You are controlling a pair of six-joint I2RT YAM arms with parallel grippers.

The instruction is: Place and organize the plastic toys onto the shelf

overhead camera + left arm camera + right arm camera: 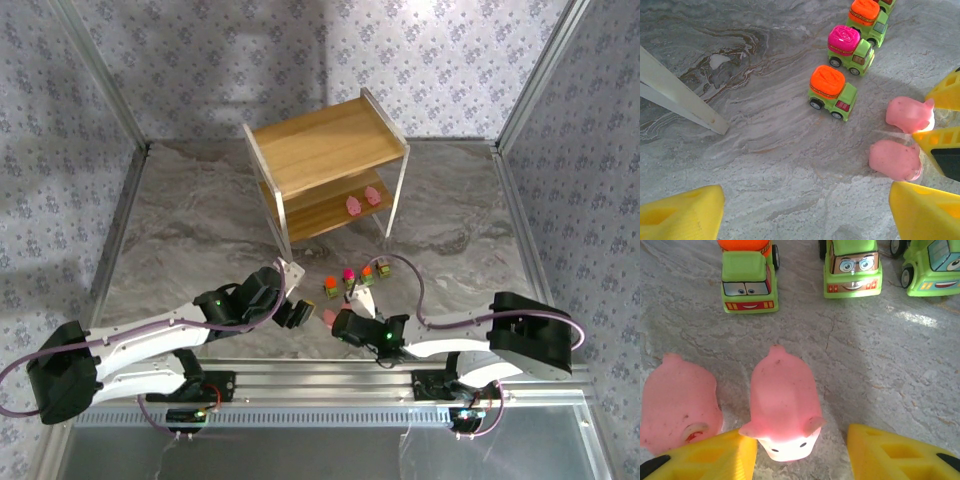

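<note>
Table [200, 240]: grey marbled top, everything sits on it.

Shelf [325, 145]: upright at 12 o'clock of table centre, two wooden tiers in a white frame.

Left arm [150, 345] comes in from 7 o'clock and right arm [450, 345] from 5 o'clock. Both wrists end at 6 o'clock of the shelf, close to each other.

Left gripper [805, 200]: released, yellow fingers spread wide over bare table, touching no toy.

Right gripper [801, 437]: released, not clenched, jaws straddling the near pink figure [785, 405]. In the wrist view the 9 o'clock finger [715, 457] touches the figure's side. The 3 o'clock finger [890, 455] stands off with a visible gap.

Trucks [357, 275]: four in a row on the table at 6 o'clock of the shelf, at 12 o'clock of the right gripper, faces toward it. The left wrist view shows orange, magenta and orange tops; the fourth is cut off at the frame edge.

Second pink figure [677, 402]: on the table at 9 o'clock of the straddled one, just beside it and outside the jaws.

Shelved pink figures [363, 200]: two on the lower tier, side by side, toward its 3 o'clock end.
</note>
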